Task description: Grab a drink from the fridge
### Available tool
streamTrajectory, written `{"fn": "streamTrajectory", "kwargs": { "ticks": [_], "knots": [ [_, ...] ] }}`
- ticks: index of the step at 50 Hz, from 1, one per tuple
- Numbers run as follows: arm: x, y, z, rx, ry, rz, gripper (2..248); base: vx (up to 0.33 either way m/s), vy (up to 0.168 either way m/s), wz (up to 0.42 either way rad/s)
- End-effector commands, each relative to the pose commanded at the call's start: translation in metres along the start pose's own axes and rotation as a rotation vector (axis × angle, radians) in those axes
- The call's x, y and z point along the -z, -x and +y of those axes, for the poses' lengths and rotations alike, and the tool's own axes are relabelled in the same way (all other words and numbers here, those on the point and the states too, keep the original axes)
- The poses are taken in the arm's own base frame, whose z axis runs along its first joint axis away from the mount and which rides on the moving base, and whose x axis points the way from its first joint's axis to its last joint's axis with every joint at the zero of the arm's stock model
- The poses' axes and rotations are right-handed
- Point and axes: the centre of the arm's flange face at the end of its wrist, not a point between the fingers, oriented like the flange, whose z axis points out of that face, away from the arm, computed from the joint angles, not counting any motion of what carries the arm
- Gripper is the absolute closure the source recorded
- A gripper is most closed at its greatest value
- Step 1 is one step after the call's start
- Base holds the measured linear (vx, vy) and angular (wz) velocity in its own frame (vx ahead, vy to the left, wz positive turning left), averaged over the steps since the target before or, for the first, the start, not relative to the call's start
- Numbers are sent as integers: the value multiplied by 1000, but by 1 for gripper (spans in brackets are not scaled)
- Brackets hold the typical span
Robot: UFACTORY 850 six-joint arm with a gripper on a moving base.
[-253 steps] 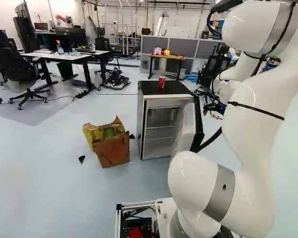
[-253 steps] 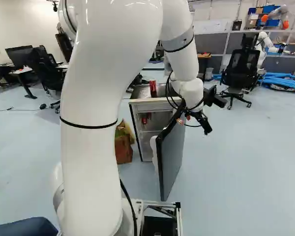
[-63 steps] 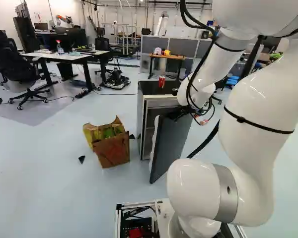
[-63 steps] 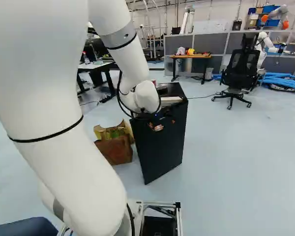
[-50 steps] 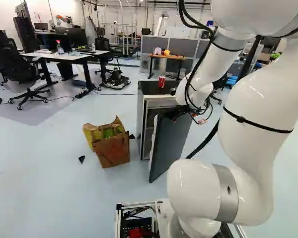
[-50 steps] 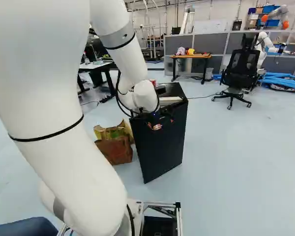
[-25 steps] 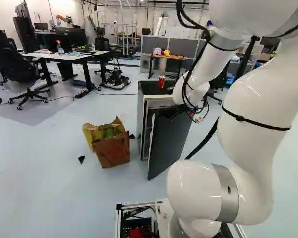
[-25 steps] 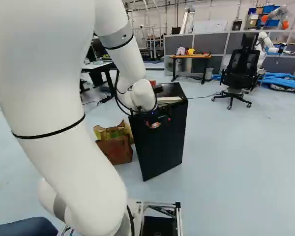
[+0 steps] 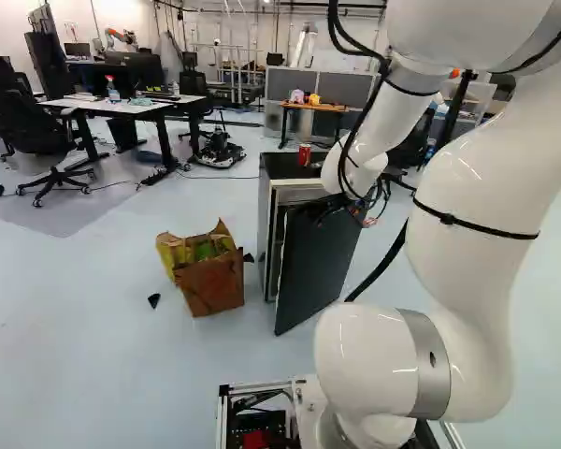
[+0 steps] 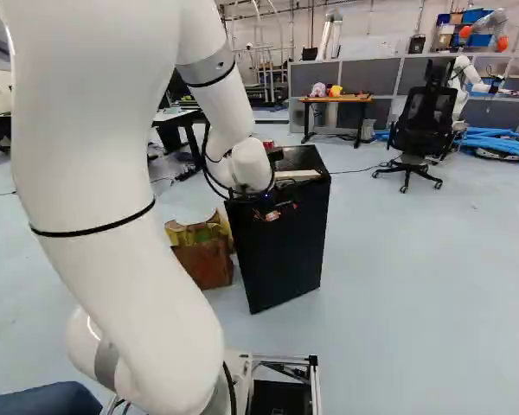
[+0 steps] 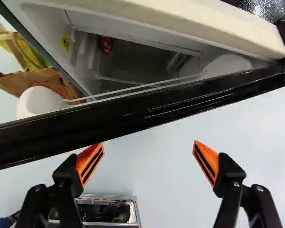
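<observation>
the gripper (image 10: 284, 205) has its fingers (image 11: 90, 164) wide apart, with pale floor (image 11: 154, 175) showing between them; the fridge door's black edge (image 11: 133, 114) runs slantwise just ahead. the door stands nearer the fridge (image 9: 285, 168) than a second ago, and the arm (image 9: 477, 271) has swung too. beyond that edge a red can (image 11: 105, 44) sits inside, another red can (image 9: 305, 154) on top. finger contact looks possible, but it's hard to tell.
</observation>
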Motion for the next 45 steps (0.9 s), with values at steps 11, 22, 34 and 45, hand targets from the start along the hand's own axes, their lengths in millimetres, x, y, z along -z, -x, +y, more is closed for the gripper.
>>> {"fn": "streamTrajectory", "kwargs": {
  "ticks": [11, 22, 34, 45],
  "knots": [
    [-4, -8, -1, 7, -3, 4, 3, 0, 0, 0],
    [-8, -15, -3, 4, -6, 3, 3, 0, 0, 0],
    [-13, -22, -4, -4, -9, -2, 3, 0, 0, 0],
    [-17, -29, -5, -12, -12, -7, 3, 0, 0, 0]
  ]
}}
